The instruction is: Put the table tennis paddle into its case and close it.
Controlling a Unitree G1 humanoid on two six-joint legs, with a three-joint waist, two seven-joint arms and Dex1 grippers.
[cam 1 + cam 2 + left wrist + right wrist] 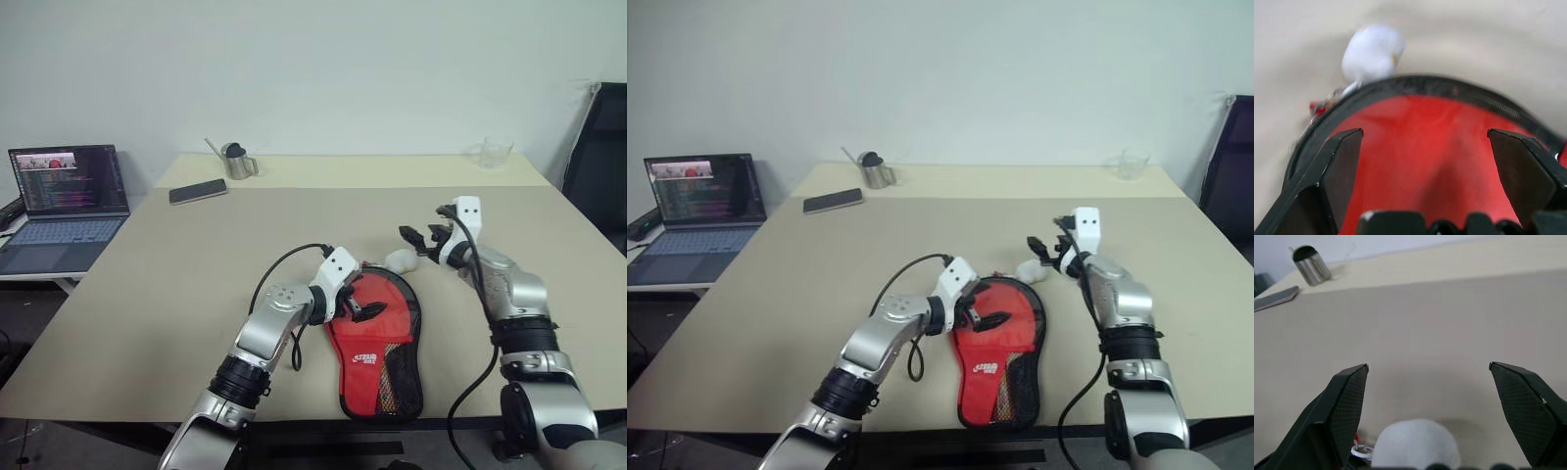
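The case [380, 345], a red-and-black paddle-shaped pouch with a white logo and black mesh, lies flat near the table's front edge. Its narrow end points toward me. Inside its black zip edging [1459, 93] lies a smooth red surface. Whether that surface is the table tennis paddle's face or the case's own panel, I cannot tell. My left gripper [361, 302] hovers low over the round part, open and empty. A white rounded lump [400, 259] rests at the case's far rim. My right gripper [426, 233] hangs open just above that lump [1415, 445], holding nothing.
A metal cup [236, 162] and a dark phone [198, 191] sit at the table's far left. A clear glass [496, 152] stands at the far right. A laptop [69, 196] is on a side table to the left, and a black chair [602, 166] is on the right.
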